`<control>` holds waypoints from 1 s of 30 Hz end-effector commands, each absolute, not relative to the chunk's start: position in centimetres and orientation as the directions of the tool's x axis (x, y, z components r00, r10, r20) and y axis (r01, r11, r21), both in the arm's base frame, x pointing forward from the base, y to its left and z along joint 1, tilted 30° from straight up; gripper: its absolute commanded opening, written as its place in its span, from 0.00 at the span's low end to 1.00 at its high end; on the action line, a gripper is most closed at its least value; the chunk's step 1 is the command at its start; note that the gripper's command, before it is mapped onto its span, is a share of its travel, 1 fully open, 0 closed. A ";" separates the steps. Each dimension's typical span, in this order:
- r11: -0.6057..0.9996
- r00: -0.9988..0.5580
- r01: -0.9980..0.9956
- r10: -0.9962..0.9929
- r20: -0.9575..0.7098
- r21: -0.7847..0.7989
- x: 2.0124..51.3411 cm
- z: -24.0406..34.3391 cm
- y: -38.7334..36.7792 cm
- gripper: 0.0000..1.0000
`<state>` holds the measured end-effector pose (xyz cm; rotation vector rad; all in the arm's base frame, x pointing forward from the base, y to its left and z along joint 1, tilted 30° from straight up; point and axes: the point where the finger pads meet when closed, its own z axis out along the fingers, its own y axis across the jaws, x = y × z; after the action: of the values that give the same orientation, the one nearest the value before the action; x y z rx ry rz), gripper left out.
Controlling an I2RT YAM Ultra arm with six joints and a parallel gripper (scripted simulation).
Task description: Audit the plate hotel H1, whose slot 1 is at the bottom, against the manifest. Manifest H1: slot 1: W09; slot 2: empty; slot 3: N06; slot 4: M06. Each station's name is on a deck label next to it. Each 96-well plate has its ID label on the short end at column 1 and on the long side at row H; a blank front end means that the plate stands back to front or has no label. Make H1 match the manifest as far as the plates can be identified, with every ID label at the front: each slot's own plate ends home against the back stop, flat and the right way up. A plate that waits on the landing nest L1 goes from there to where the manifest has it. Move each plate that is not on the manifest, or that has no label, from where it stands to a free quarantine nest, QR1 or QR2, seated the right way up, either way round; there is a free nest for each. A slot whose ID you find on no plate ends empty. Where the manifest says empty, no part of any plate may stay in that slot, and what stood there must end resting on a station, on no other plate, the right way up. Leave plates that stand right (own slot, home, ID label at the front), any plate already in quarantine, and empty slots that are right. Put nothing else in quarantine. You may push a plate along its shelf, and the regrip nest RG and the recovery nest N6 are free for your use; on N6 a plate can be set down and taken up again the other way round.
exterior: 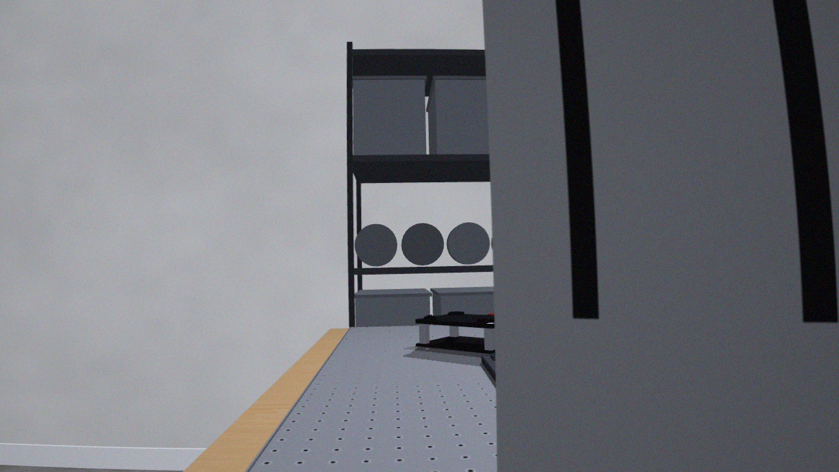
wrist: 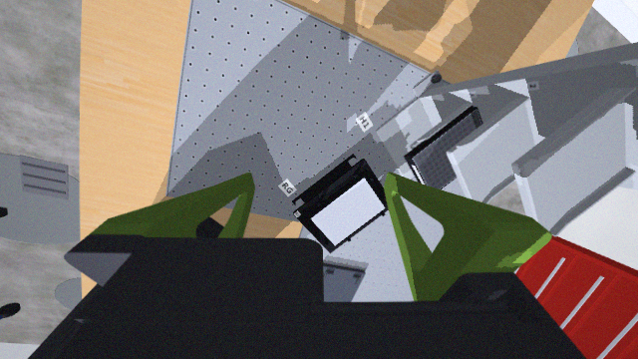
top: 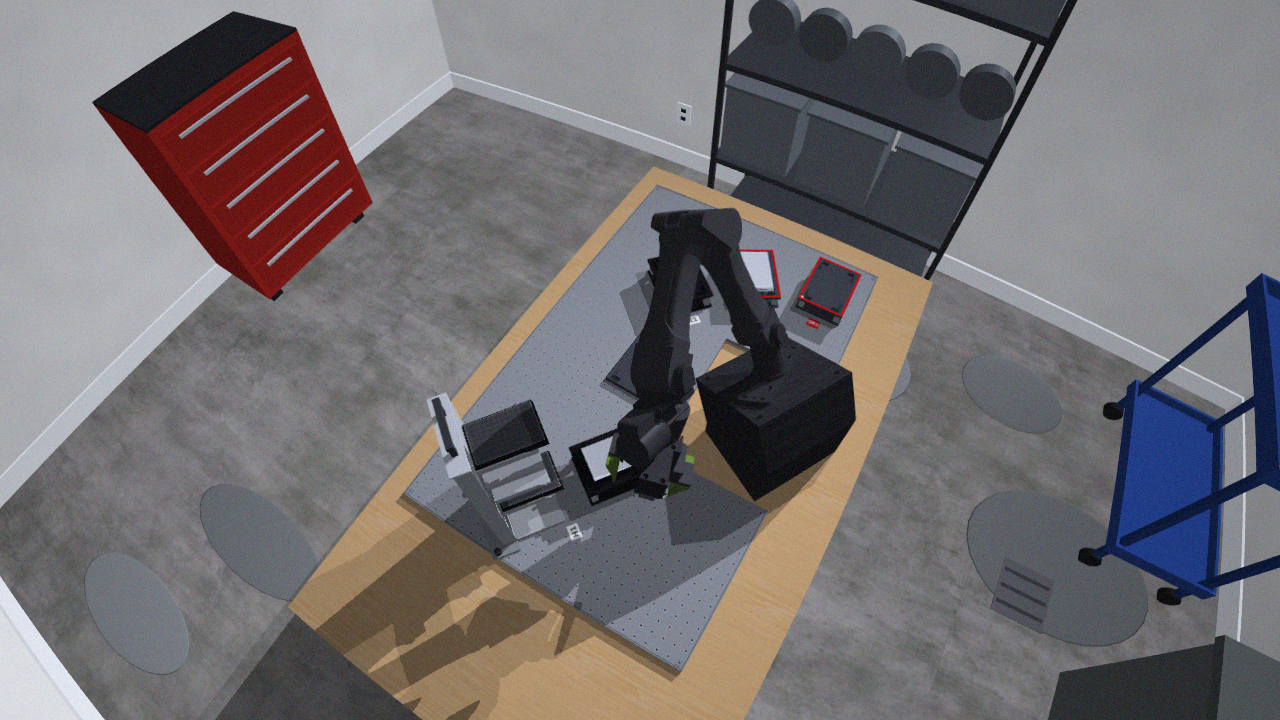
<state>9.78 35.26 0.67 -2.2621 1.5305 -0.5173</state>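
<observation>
The arm point(top: 689, 295) is dark grey, almost black, all over. It is made of thick, long parts with rounded joints between them. It grows out of a big black box point(top: 776, 413) near the right edge of the tabletop, and the box has small dots on top (they look like screws). The end part is a wide black block with flat sides. The gripper point(wrist: 319, 209) has two bright green fingers. Each finger is shaped like a triangle with a hole through it, and they stand far apart.
</observation>
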 end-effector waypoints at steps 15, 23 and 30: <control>-0.653 0.553 -0.712 -0.748 0.367 -0.257 7.6 -0.8 37.3 1.00; -0.747 0.629 -0.652 -0.629 0.457 -0.131 8.0 -0.8 37.2 1.00; -0.793 0.672 -0.607 -0.547 0.499 -0.052 7.9 -0.8 37.2 1.00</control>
<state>8.12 37.60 -0.98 -2.8781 1.1032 -0.7886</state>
